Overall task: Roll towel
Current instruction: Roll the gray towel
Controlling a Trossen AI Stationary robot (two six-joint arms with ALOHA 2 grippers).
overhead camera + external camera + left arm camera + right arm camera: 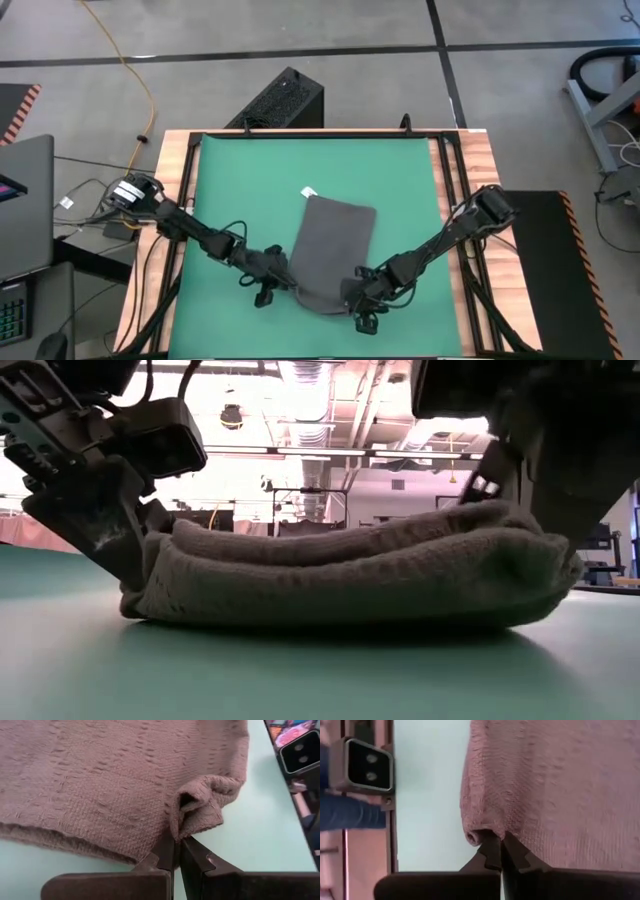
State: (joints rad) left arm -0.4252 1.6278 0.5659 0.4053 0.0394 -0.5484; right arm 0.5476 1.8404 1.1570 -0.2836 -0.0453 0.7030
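While both arms reach inward over the green mat, the towel lies near the mat's middle, its near edge lifted into a soft fold and its small white tag at the far corner. At that near edge the left claw is clenched on the towel's left corner, the 2 dark fingers pinching a bunched bit of cloth between them. On the other side the right claw is clenched on the towel's right corner, its fingertips closed on the folded edge. From tabletop height the towel shows as a low layered hump resting on the mat, with a claw at each end
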